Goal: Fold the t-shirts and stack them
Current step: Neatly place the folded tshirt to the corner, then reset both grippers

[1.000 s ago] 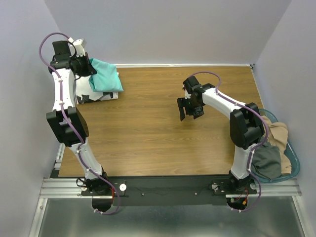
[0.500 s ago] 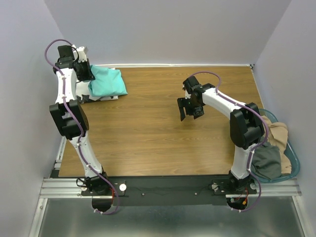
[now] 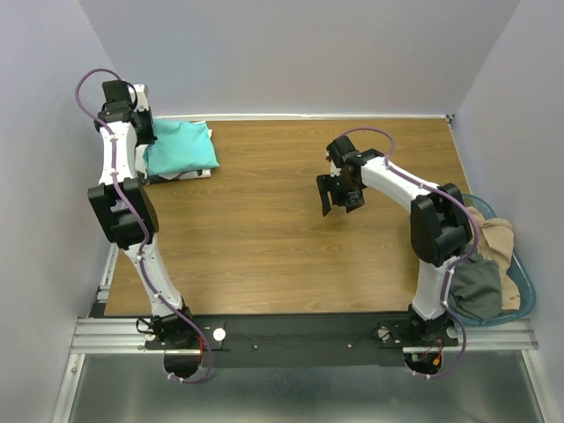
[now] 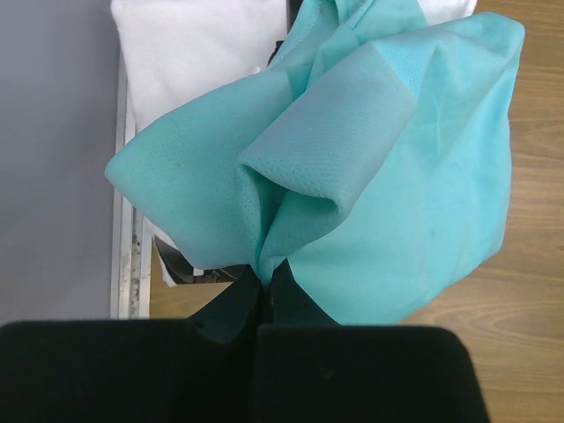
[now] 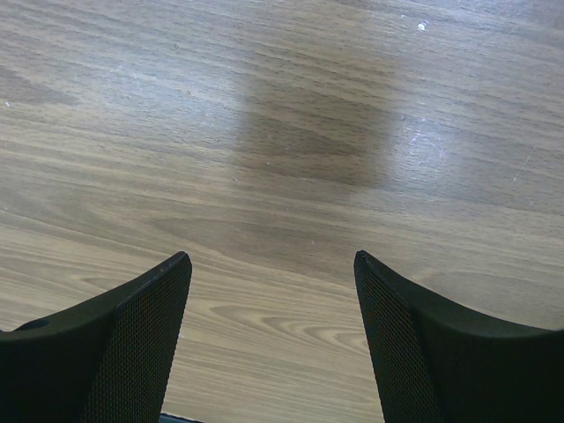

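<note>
Between closed left jaws, turquoise t-shirt (image 4: 397, 194)

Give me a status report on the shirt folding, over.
Left gripper shut on bright turquoise cloth t-shirt, over white cloth t-shirt. Right gripper open, empty, above wooden table. No obstruction.

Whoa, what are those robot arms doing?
The left gripper is shut on the turquoise t-shirt, which is draped over the white t-shirt at the far left corner of the table. The right gripper hangs open above bare wood, holding nothing. More clothes wait in a basket on the right.
</note>
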